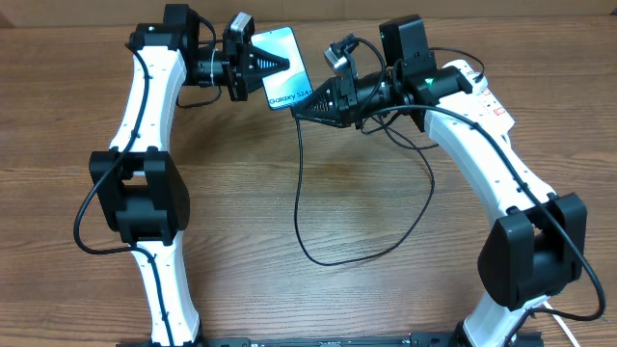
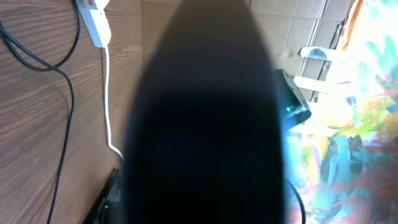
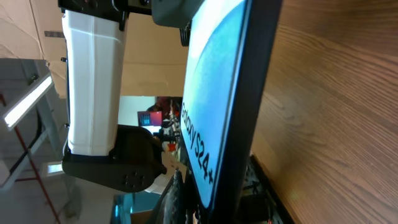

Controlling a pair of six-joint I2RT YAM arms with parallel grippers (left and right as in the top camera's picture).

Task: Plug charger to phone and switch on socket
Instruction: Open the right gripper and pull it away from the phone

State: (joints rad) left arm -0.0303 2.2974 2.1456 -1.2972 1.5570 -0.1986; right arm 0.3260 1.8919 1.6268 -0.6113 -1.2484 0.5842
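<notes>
The phone [image 1: 287, 53], with a blue screen and dark text at its lower edge, is held up off the table in my left gripper [image 1: 273, 65], which is shut on its far end. Its dark back fills the left wrist view [image 2: 205, 124]. My right gripper [image 1: 301, 108] sits at the phone's bottom edge, shut on the charger connector. The connector tip itself is hidden. The black charger cable [image 1: 301, 193] hangs from there and loops across the table. In the right wrist view the phone [image 3: 214, 81] stands at a slant, its screen in view, above my jaws [image 3: 214, 208].
The white socket strip [image 1: 490, 98] lies at the far right, mostly under my right arm. It also shows in the left wrist view [image 2: 93, 15] with its thick white lead [image 2: 106, 81]. The left arm's white link [image 3: 93, 81] is close behind the phone.
</notes>
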